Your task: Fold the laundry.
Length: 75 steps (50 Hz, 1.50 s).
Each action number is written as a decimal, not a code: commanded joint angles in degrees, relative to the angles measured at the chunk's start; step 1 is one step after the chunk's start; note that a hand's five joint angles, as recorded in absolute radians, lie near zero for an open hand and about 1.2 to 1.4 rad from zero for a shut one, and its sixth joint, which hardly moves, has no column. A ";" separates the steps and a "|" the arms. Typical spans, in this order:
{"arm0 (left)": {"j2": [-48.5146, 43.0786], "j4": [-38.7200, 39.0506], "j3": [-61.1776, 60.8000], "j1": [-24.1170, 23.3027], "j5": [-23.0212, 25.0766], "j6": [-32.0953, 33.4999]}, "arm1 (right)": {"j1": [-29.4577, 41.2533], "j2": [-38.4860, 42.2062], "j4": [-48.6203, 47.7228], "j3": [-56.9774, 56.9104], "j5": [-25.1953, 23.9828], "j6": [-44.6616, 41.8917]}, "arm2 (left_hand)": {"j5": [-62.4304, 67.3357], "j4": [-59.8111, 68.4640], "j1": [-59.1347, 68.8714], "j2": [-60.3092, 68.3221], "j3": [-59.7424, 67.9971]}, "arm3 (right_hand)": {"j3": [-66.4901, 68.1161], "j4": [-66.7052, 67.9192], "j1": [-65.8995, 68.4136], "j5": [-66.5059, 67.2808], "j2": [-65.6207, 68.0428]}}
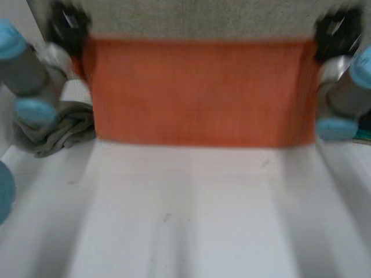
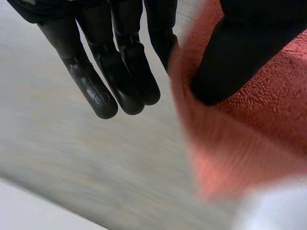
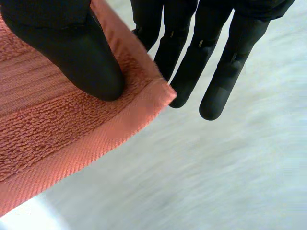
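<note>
Starting at the bottom of the frame, the white table (image 1: 185,220) lies bare up to the near edge of the orange towel (image 1: 197,92), which spans the middle of the head view. Whether that near edge rests on the table or hangs just above it, I cannot tell. At the towel's lower left a crumpled grey cloth (image 1: 58,136) sits just beside its edge, under the left arm.

Farther up, each hand has one far corner. The left hand (image 1: 68,29), at the upper left, pinches its corner between thumb and one finger, the other fingers straight and free. The right hand (image 1: 336,32), at the upper right, grips the same way, its thumb pressing close to the hem.

Both pinches look shallow, so a quick pull could probably slip a corner out and collapse the towel on that side. Uneven travel of the two hands would skew the fold.

Along the top of the frame a flat grey surface shows behind the hands. The crumpled cloth crowds the left side.
</note>
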 commanded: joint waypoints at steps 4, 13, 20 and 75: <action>12.34 10.23 -1.67 0.85 -2.77 -20.74 | 0.28 -8.39 -4.16 -6.66 3.01 8.50 | 13.28 11.13 13.00 11.38 11.60 | 11.64 11.32 14.70 11.61 12.41; 11.20 6.97 -10.62 2.08 -0.23 -21.00 | -0.59 -9.53 1.55 -0.87 1.08 10.96 | 13.28 11.13 13.00 11.38 11.60 | 11.64 11.32 14.70 11.61 12.41; 10.33 7.94 -21.78 2.17 3.55 -21.18 | -0.86 -9.09 5.95 8.26 -4.19 10.43 | 13.28 11.13 13.00 11.38 11.60 | 11.64 11.32 14.70 11.61 12.41; 18.24 -34.60 -37.29 -0.38 9.54 4.76 | -13.17 -14.11 34.35 28.94 -15.19 -10.75 | 13.28 11.13 13.00 11.38 11.60 | 11.64 11.32 14.70 11.61 12.41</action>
